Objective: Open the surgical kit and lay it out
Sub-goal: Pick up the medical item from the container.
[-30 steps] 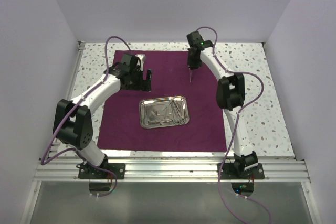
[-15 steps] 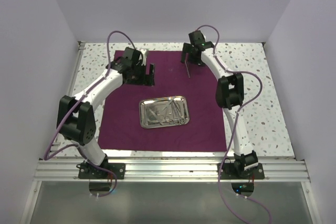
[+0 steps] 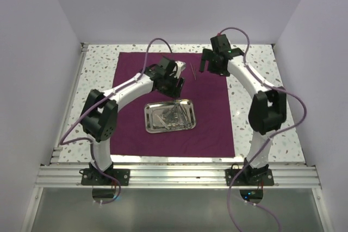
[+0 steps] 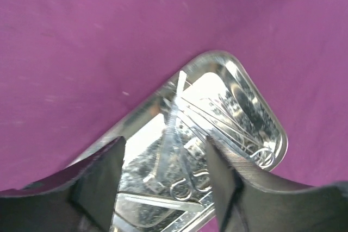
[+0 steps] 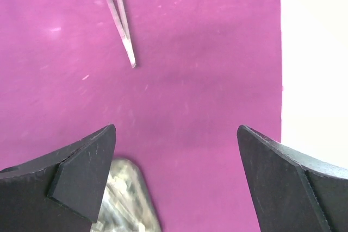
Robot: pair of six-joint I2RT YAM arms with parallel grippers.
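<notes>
Both arms have shifted since a second ago: the left one has swung in from the cloth's left part to just beyond the tray, and the right one has let go of the tweezers and moved off to the right.

On the left, the left gripper (image 3: 175, 85) hangs above the far edge of the tray (image 3: 169, 116), its fingers (image 4: 103, 175) parted to a moderate gap and holding nothing. That tray is shiny steel with rounded corners and sits near the middle of the smooth dark purple cloth (image 3: 130, 129), which lies spread flat on the speckled table (image 3: 261, 134). Thin silver instruments (image 4: 185, 134) lie jumbled inside it; ring handles suggest scissors or forceps, though glare blurs them.

Further right, the tweezers (image 5: 117, 12) lie flat on the cloth, slim and pointed. The right gripper (image 5: 176, 175) hovers near them, spread wide and empty, close to the cloth's right edge.
</notes>
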